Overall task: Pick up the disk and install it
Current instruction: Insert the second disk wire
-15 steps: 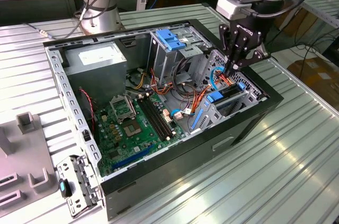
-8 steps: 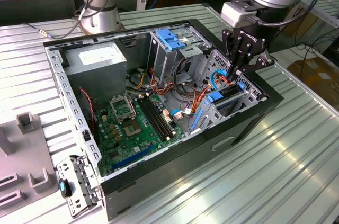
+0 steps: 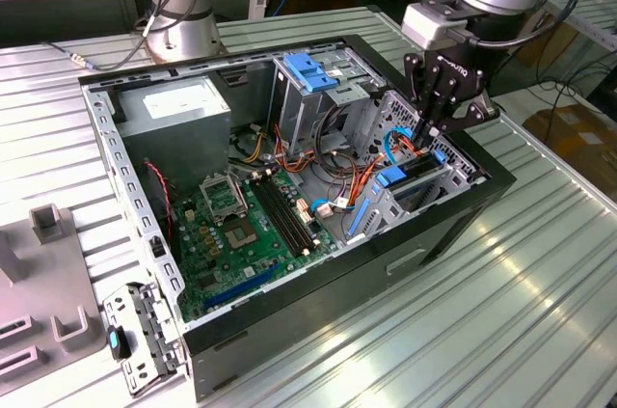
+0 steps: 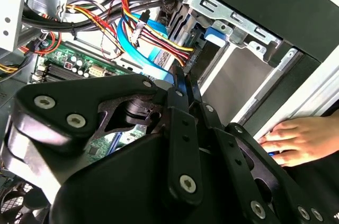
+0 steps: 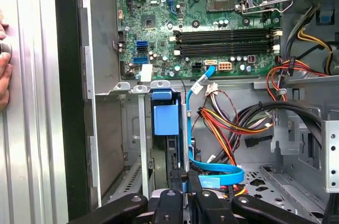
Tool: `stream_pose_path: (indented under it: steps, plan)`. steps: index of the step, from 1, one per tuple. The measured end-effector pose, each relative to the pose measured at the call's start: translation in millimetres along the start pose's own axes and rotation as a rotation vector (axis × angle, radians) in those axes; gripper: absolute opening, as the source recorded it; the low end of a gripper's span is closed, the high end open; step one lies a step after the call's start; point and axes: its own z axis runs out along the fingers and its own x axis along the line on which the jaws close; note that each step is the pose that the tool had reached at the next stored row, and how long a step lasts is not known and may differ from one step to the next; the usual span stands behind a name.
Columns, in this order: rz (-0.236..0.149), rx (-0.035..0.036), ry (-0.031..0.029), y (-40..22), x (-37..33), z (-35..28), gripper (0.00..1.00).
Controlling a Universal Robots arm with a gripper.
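Installation step in hand: the pincer [image 3: 431, 143] is closed on the upper edge of the disk [image 3: 416, 173], which stands on edge, partly sunk in the drive bay [image 3: 461, 162] of the computer case; seating it calls for straight downward pressure.

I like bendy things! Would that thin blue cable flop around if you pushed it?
Probably yes: the thin curved blue cable already hangs in a loose bend. It looks light. Its end seems to lie loose by the edge of the green circuit board, so it would likely swing or slide.
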Motion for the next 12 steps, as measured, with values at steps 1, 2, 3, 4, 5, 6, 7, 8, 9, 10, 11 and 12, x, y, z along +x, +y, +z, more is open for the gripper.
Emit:
stream_pose_path:
  steps: [1,2,3,4,5,6,7,8,9,10,11,12]
  plan:
    - [0.0,-0.0003,-0.0074,0.0,2.1,0.2,0.16]
    - [-0.001,-0.0006,-0.0173,0.2,7.3,1.0,0.16]
    - [-0.001,-0.0007,-0.0179,0.6,8.7,1.3,0.16]
    - [-0.004,0.002,-0.0194,2.1,10.0,2.1,0.16]
    - [-0.008,0.0097,-0.0228,4.0,11.1,3.6,0.16]
    - [-0.011,0.0144,-0.0247,5.7,11.5,4.2,0.16]
    - [-0.013,0.0167,-0.0262,7.3,11.7,4.4,0.16]
    - [-0.014,0.018,-0.0269,8.1,11.7,4.7,0.16]
    - [-0.015,0.0186,-0.0273,8.4,11.7,4.8,0.16]
    - [-0.017,0.0192,-0.0279,8.5,11.7,5.0,0.16]
    - [-0.019,0.0197,-0.0292,8.6,11.8,5.6,0.16]
    - [-0.022,0.02,-0.03,8.7,12.2,6.0,0.16]
